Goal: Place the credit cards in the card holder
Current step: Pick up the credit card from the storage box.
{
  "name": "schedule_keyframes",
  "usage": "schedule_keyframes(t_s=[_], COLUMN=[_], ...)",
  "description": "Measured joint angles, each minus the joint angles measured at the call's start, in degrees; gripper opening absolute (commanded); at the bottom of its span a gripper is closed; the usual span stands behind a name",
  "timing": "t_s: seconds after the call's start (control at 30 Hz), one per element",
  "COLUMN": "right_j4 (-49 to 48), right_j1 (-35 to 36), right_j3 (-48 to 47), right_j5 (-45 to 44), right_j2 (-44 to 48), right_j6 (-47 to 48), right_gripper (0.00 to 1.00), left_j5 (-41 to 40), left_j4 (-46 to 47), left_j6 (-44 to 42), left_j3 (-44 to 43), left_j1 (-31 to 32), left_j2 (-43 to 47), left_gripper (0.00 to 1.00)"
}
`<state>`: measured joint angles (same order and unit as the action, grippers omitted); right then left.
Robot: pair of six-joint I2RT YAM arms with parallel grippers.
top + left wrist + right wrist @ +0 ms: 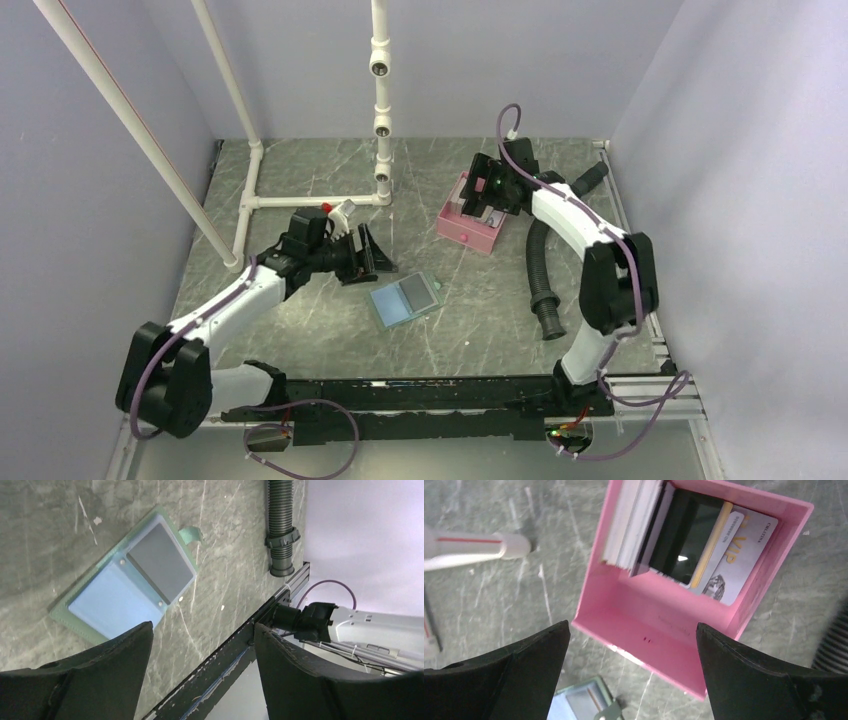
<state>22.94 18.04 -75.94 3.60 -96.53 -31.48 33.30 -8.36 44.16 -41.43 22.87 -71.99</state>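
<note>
On the desk (300,335), the pink tray (644,630) kept the cards (744,555) on edge, presumably for pinching. The card holder (405,299) lay opened flat at centre, pockets up for loading, one grey card (160,562) seated. The right end effector (631,630) hovered over the tray, spread wide and empty; the left end effector (202,630), near the card holder, likewise.

The card holder (125,582) lies open flat on the marbled grey worktop (50,530), light blue inside, with a dark grey card (160,562) on one half and its snap tab (191,532) sticking out. A black corrugated hose (281,525) lies beyond. The left tool (202,630) hangs above, fingers (125,650) spread wide, holding nothing.
</note>
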Motion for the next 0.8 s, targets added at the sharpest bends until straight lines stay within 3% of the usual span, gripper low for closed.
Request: schedule_keyframes(t_s=[0.2, 0.53, 0.8], right_j4=[-2.45, -12.28, -16.26], right_j1=[-1.64, -2.69, -3.87], right_j3=[-2.08, -2.05, -2.05], right_j5=[1.97, 6.49, 7.58], right_j2=[-8.33, -12.76, -15.93], right_j6=[-3.85, -9.86, -12.35], right_gripper=[0.96, 0.52, 0.51], left_j5=[-0.74, -0.68, -0.68], left_j4=[-4.50, -6.05, -6.12], left_j6=[-1.73, -1.73, -1.73], left_j3=[2.21, 3.63, 3.63], left_j1=[0.07, 0.07, 0.07], left_j2=[4.66, 4.63, 4.63], left_gripper=[0.80, 0.80, 0.80])
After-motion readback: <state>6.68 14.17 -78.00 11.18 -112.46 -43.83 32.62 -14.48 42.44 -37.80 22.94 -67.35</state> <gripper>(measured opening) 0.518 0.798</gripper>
